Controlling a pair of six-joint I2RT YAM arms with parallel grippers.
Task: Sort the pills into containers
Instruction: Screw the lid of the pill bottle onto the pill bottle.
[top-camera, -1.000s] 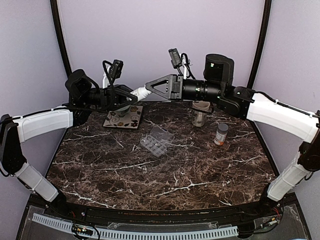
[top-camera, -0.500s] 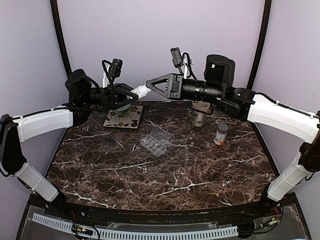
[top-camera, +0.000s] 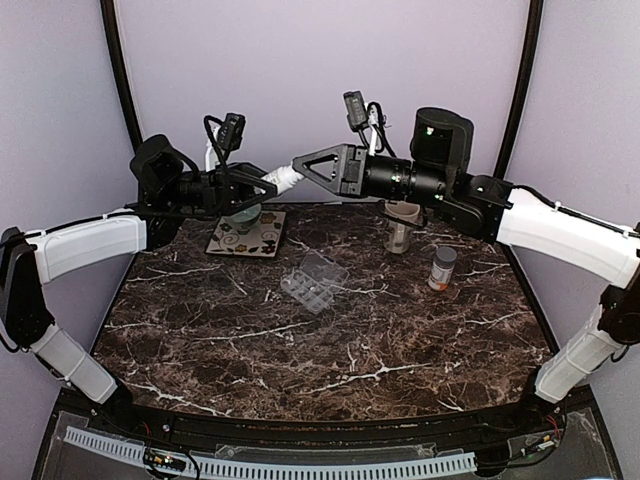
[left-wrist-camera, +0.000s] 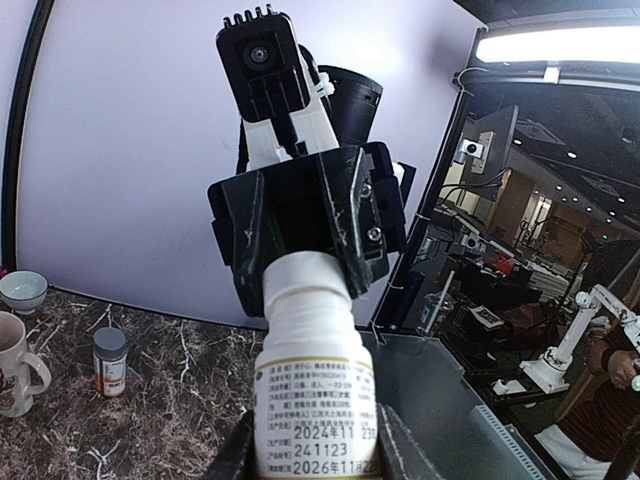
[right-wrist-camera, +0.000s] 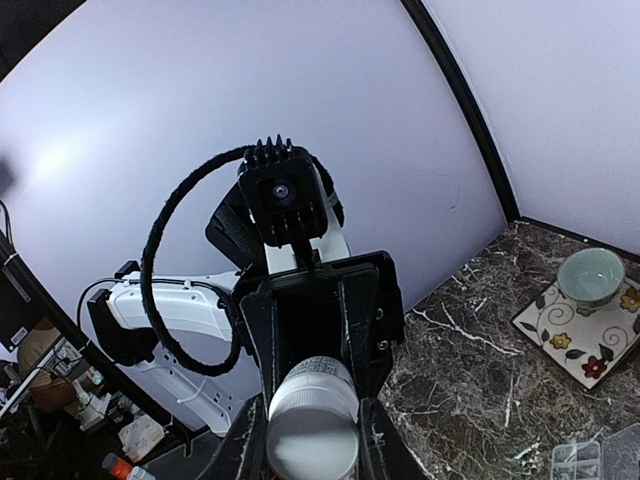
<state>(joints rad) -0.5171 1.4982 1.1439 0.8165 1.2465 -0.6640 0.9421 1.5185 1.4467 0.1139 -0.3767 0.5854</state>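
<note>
The pill organizer (top-camera: 313, 280) lies flat on the marble table (top-camera: 350, 350), its lid apparently swung open; we can make out no pills in its cells. Well above it and toward the back wall, we hold the white bottle (top-camera: 283, 180) in the air between both arms, with its long axis level and running left to right. Our left gripper (top-camera: 264, 187) is closed partway around the bottle's labelled body. Our right gripper (top-camera: 299, 166) faces it head-on, jaws pinched on the cap (left-wrist-camera: 305, 277). We judge the step in hand to be unscrewing that cap, so the twist must turn about this shared axis. The organizer sits below the bottle and nearer our bases, roughly midway between the arms. The left arm, which has the body, would likely do the pouring.
</note>
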